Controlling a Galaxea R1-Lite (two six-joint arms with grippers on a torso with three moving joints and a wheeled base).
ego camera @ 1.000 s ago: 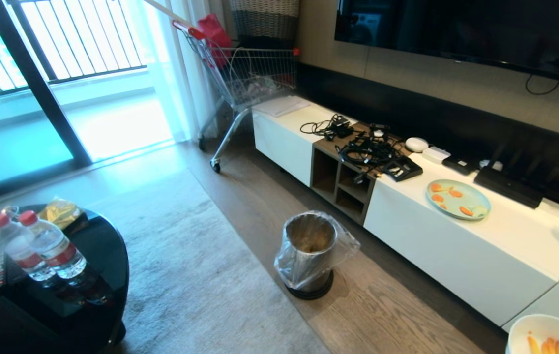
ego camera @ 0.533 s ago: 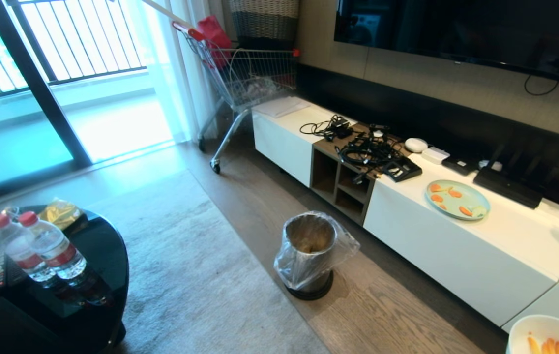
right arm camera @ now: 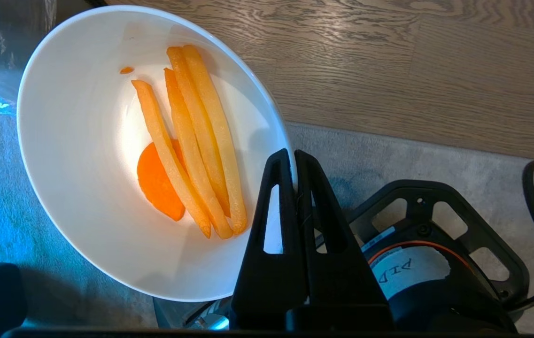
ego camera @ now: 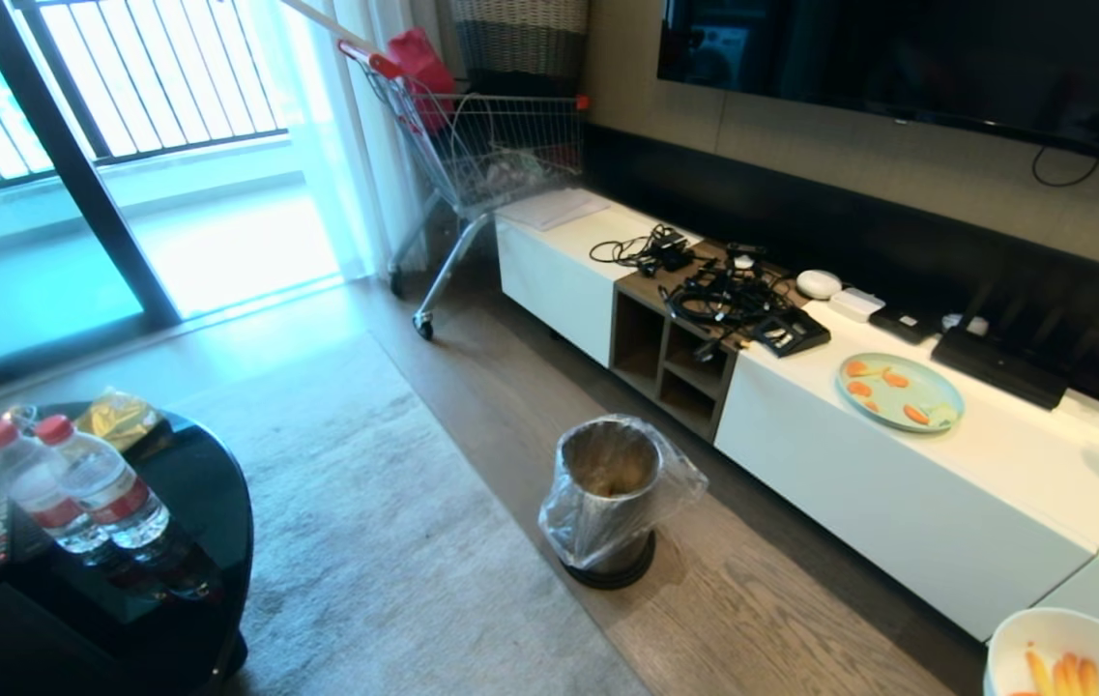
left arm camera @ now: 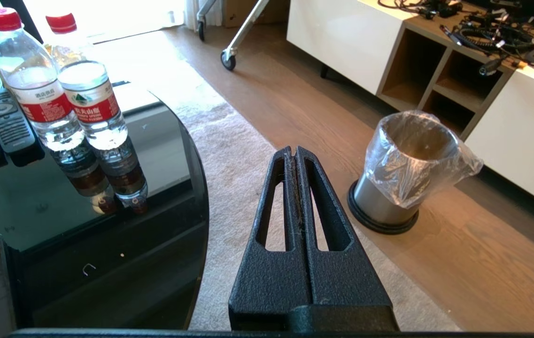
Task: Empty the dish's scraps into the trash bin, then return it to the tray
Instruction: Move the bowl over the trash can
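Currently: right gripper (right arm camera: 294, 162) fingers pinched on rim of white bowl (right arm camera: 83, 188), carried above floor and rug, well short of trash bin (ego camera: 609, 498). Carrot strips and one round slice (right arm camera: 187, 150) inside bowl. Left gripper (left arm camera: 294, 155) fingers pressed together, empty, beside black glass table (left arm camera: 168, 141). Bin on floor by white cabinet (ego camera: 897, 503).
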